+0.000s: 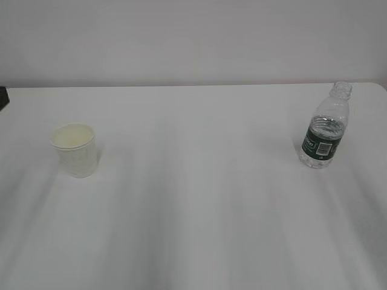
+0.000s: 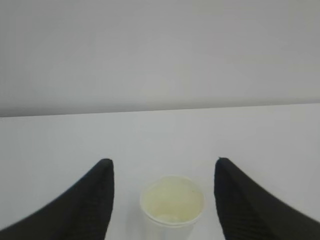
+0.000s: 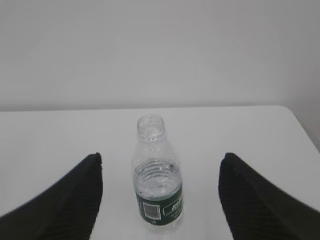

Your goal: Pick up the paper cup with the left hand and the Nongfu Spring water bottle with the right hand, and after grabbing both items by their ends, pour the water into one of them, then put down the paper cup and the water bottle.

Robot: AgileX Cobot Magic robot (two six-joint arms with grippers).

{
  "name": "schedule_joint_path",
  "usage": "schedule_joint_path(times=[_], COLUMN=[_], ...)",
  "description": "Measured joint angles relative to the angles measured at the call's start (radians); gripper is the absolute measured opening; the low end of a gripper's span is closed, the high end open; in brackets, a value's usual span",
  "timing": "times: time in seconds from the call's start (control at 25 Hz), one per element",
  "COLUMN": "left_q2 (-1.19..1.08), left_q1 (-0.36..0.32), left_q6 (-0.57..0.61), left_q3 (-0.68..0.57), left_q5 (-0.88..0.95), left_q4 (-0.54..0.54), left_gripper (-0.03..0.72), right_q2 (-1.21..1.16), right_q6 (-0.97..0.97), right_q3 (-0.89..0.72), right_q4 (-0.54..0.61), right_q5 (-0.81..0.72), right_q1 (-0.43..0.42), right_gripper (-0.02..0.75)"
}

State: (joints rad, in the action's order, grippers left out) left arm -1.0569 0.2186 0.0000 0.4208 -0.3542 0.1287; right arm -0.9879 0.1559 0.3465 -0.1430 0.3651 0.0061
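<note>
The paper cup (image 1: 74,149) stands upright on the left of the white table, white with a cream inside. In the left wrist view the paper cup (image 2: 172,202) sits low between the two black fingers of my left gripper (image 2: 164,162), which is open and clear of it on both sides. The Nongfu Spring water bottle (image 1: 325,130) stands upright at the right, capless, with a dark green label. In the right wrist view the bottle (image 3: 156,180) stands between the wide-open fingers of my right gripper (image 3: 161,156), untouched. Clear water (image 3: 159,192) shows in its lower part. Of my arms, only the tip of the left gripper appears in the exterior view.
The white table (image 1: 199,199) runs back to a pale wall. Its right edge (image 3: 300,125) lies close beyond the bottle. The dark tip of my left gripper shows at the far left edge.
</note>
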Motion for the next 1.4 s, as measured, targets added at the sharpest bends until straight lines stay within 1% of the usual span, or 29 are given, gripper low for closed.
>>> schedule_joint_path(times=[0.08, 0.2, 0.56, 0.8, 0.92, 1.08, 1.2, 1.4], left_q2=[-0.030, -0.066, -0.117, -0.122, -0.154, -0.240, -0.291, -0.356], left_q1=[0.000, 0.000, 0.000, 0.000, 0.000, 0.000, 0.000, 0.000], left_q6=[0.000, 0.000, -0.008, -0.020, -0.054, -0.147, -0.171, -0.177], left_q3=[-0.022, -0.056, -0.097, -0.098, -0.124, -0.208, -0.252, -0.265], left_q5=[-0.031, -0.093, -0.184, -0.219, -0.272, -0.441, -0.539, -0.589], left_q4=[0.000, 0.000, -0.007, -0.037, -0.044, -0.075, -0.145, -0.251], left_gripper=[0.452, 0.452, 0.452, 0.452, 0.452, 0.452, 0.452, 0.452], right_q2=[-0.032, -0.097, -0.331, -0.447, -0.489, -0.525, -0.529, -0.529], right_q6=[0.017, 0.049, 0.067, 0.067, 0.067, 0.064, 0.064, -0.006], right_q3=[-0.016, -0.050, -0.139, -0.146, -0.146, -0.146, -0.146, -0.146], right_q4=[-0.020, -0.032, -0.040, -0.041, -0.041, -0.041, -0.041, -0.041], right_q5=[0.026, 0.109, 0.436, 0.616, 0.657, 0.730, 0.750, 0.752], right_q1=[0.000, 0.000, 0.000, 0.000, 0.000, 0.000, 0.000, 0.000], right_gripper=[0.554, 0.554, 0.554, 0.554, 0.554, 0.554, 0.554, 0.554])
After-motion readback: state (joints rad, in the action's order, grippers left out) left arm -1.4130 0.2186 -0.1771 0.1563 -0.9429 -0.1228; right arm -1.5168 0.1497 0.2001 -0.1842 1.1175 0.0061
